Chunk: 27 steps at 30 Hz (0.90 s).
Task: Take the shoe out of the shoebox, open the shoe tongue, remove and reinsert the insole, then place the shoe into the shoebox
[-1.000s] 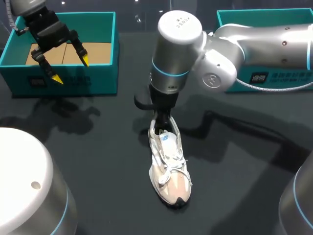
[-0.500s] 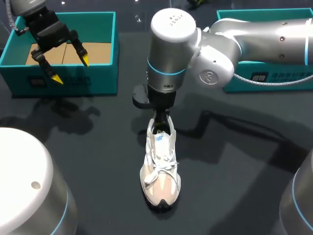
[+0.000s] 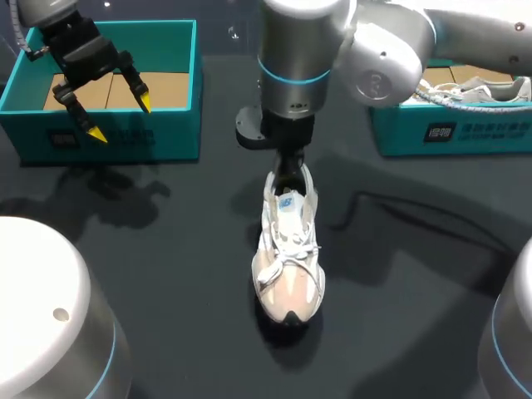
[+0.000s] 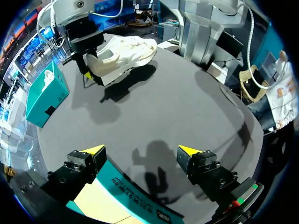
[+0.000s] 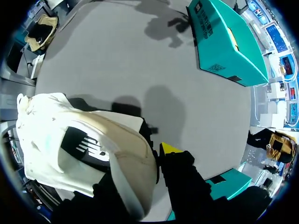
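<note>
Since a second ago the right arm (image 3: 391,50) has swung toward 12 o'clock, carrying the shoe (image 3: 288,258) with it and uncovering the right shoebox (image 3: 465,133) at 2 o'clock, where a second shoe (image 3: 486,86) lies. The white and beige shoe now hangs mid-view, heel at 12 o'clock, toe at 6 o'clock, its shadow apart from it on the dark surface (image 3: 166,249). The right hand (image 5: 154,161) grips the heel collar: one yellow tip presses outside, while the other is hidden, seemingly inside the shoe. The left hand (image 3: 120,117) has kept still at 10 o'clock, fingers spread wide and holding nothing, above the front wall of the left shoebox (image 3: 166,137).
</note>
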Available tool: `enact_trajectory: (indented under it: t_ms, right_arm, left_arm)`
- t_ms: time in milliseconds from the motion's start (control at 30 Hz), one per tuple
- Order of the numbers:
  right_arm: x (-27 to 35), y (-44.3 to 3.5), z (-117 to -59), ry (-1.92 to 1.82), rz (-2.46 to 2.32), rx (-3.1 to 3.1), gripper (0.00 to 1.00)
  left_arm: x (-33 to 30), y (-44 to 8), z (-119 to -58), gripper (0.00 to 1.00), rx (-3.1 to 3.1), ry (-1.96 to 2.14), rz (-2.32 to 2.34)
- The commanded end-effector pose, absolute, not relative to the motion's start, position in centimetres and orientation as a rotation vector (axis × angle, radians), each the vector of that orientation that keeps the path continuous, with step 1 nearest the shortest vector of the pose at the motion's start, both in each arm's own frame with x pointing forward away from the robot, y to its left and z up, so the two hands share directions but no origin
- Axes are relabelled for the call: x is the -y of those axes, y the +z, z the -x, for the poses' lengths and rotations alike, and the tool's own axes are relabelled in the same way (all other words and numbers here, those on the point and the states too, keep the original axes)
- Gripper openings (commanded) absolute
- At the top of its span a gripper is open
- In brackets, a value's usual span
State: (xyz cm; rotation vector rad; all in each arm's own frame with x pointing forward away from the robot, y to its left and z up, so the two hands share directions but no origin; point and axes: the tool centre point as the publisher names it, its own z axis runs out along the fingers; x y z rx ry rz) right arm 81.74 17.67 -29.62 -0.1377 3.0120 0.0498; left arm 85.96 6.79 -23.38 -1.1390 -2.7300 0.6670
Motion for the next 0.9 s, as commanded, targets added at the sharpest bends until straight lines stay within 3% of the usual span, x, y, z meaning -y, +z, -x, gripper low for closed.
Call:
enact_trajectory:
  t_ms: [33, 467, 900]
  right_arm:
    - [-16.3, -26.8, -81.3, 0.076, 0.142, -3.011, 0.0]
    - [-16.3, -26.8, -81.3, 0.076, 0.142, -3.011, 0.0]
    - [-9.5, -16.7, -85.8, -0.08, 0.185, -2.986, 0.0]
  left_arm:
    - [-6.8, -23.4, -85.9, 1.0, 2.731, 0.663, 1.141]
    - [-6.8, -23.4, -85.9, 1.0, 2.731, 0.663, 1.141]
    - [-6.8, -23.4, -85.9, 1.0, 2.731, 0.663, 1.141]
